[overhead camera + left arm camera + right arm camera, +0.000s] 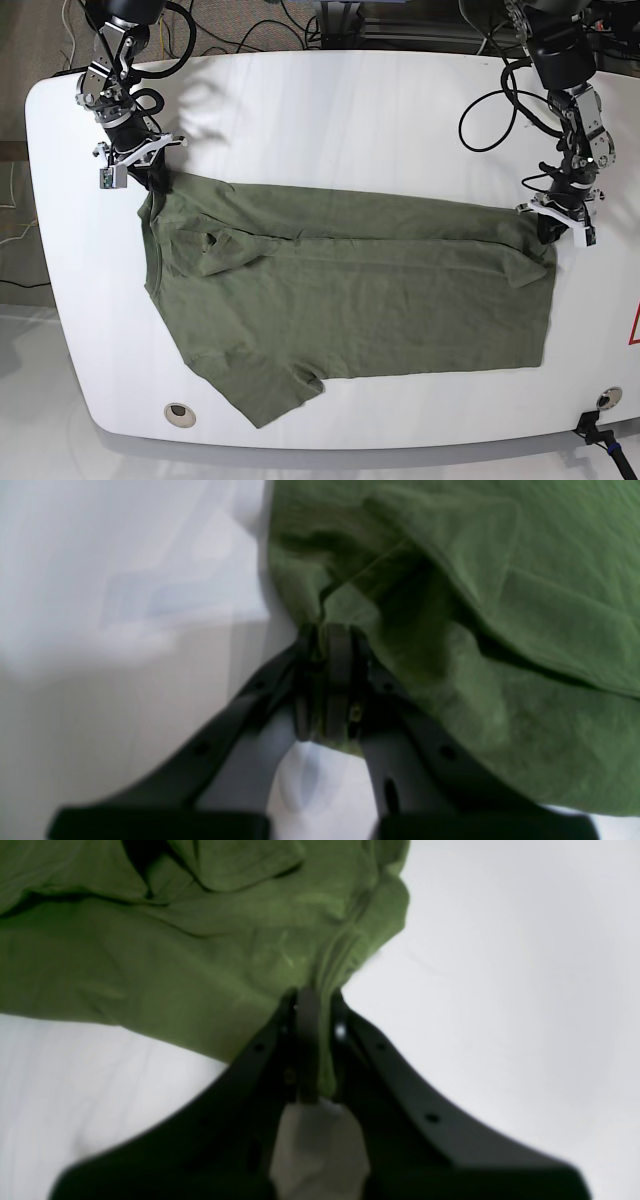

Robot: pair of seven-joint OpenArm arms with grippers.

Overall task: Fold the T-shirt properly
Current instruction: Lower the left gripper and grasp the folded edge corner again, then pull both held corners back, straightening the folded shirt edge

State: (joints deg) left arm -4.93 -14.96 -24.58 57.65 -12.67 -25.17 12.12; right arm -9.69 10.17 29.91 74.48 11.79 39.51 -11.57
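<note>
The olive-green T-shirt [350, 290] lies spread and wrinkled across the white table [350, 120], with a sleeve at the front left. My left gripper [548, 232] is at the shirt's far right corner. In the left wrist view it [330, 630] is shut on a bunched edge of the T-shirt [500, 630]. My right gripper [155, 185] is at the shirt's far left corner. In the right wrist view it [312, 995] is shut on a gathered fold of the T-shirt [150, 955]. Both pinched corners are lifted slightly off the table.
Black cables [490, 110] loop from the arm on the right over the table's back. A round grommet [180, 413] sits near the front left edge. A small black fitting [603, 400] is at the front right corner. Floor cables lie behind the table.
</note>
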